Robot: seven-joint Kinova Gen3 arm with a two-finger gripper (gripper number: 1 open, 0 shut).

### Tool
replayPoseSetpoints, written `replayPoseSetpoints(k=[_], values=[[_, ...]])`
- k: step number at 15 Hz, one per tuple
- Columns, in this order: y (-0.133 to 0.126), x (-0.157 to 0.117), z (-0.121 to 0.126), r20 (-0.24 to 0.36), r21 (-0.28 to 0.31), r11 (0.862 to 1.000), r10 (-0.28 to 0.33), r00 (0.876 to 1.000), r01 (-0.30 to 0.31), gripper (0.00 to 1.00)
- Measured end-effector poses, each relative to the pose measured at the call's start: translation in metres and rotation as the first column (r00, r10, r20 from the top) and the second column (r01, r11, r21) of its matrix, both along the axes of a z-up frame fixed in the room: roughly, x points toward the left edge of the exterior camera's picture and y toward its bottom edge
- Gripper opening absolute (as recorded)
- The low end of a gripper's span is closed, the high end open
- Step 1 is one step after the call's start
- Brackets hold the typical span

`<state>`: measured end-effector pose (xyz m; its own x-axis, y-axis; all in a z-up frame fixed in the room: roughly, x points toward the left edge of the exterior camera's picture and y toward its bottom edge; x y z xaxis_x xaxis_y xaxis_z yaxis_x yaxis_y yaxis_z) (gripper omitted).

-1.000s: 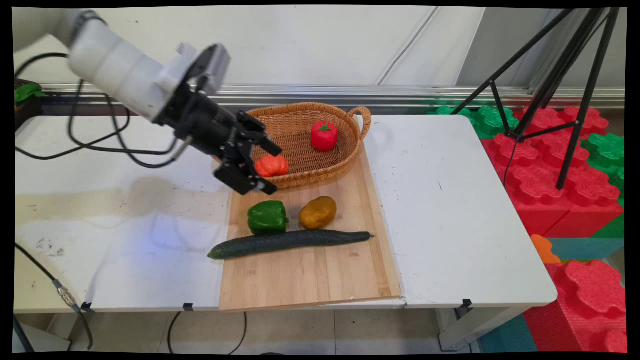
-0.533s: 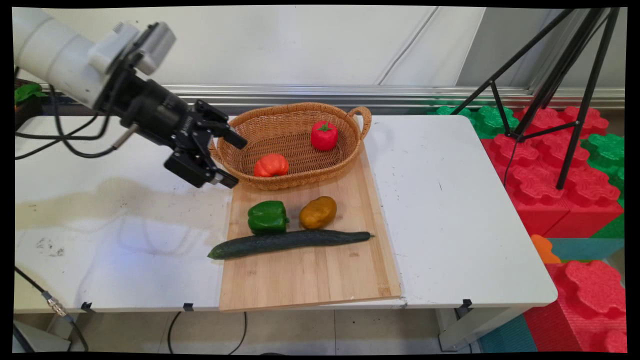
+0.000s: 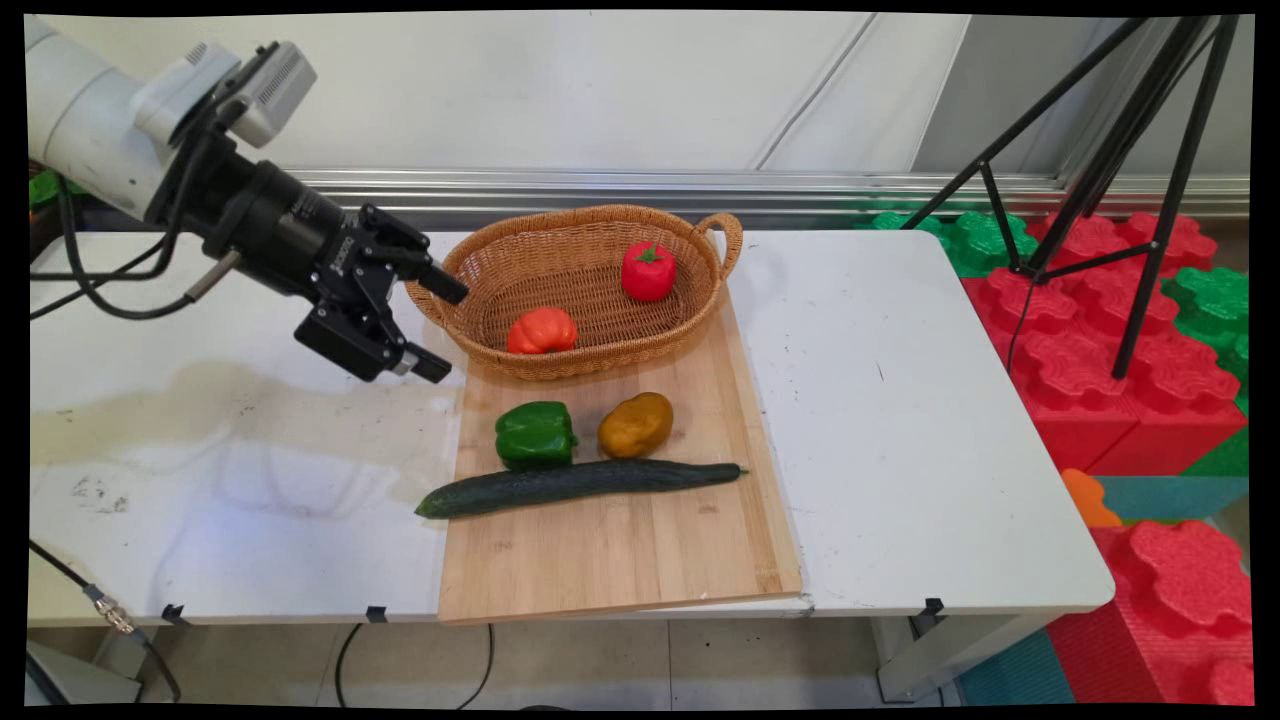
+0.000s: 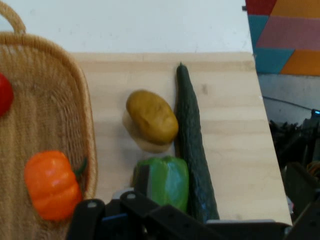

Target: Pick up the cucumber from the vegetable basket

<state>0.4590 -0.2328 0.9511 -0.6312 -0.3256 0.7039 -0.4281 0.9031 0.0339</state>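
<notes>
My gripper [image 3: 447, 333] hangs open and empty just left of the wicker basket [image 3: 600, 212], beside its left rim. In the basket lie an orange vegetable [image 3: 541, 331] and a red pepper [image 3: 648, 271]. The basket stands on the far end of a wooden cutting board [image 3: 620, 550]. Nearer on the board lie a green pepper [image 3: 535, 434], a brown potato [image 3: 635, 424] and a long cucumber [image 3: 580, 482]. The hand view looks over the orange vegetable [image 4: 51, 185], green pepper [image 4: 167, 181], potato [image 4: 151, 117] and cucumber [image 4: 192, 145].
Black cables [image 3: 90, 290] hang from the arm over the table's left part. A black tripod [image 3: 1130, 160] stands to the right of the white table [image 3: 900, 420], over red and green foam blocks [image 3: 1100, 340] on the floor.
The gripper has drawn back to the left and slightly up, away from the orange vegetable, which stays in the basket. Nothing on the board has moved.
</notes>
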Motion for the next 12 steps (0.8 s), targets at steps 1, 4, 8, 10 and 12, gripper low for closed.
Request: replayPoseSetpoints(k=[1,4,8,10,12], values=[[0.002,-0.001,-0.005,0.008,0.011,1.000,0.006,1.000,-0.006,1.00],[0.010,-0.005,-0.027,0.048,0.046,0.998,0.028,0.998,-0.031,1.00],[0.019,-0.009,-0.054,0.100,0.083,0.995,0.043,0.994,-0.051,1.00],[0.022,-0.012,-0.069,0.127,0.098,0.993,0.048,0.991,-0.061,1.00],[0.023,-0.016,-0.081,0.147,0.107,0.992,0.052,0.988,-0.068,1.00]])
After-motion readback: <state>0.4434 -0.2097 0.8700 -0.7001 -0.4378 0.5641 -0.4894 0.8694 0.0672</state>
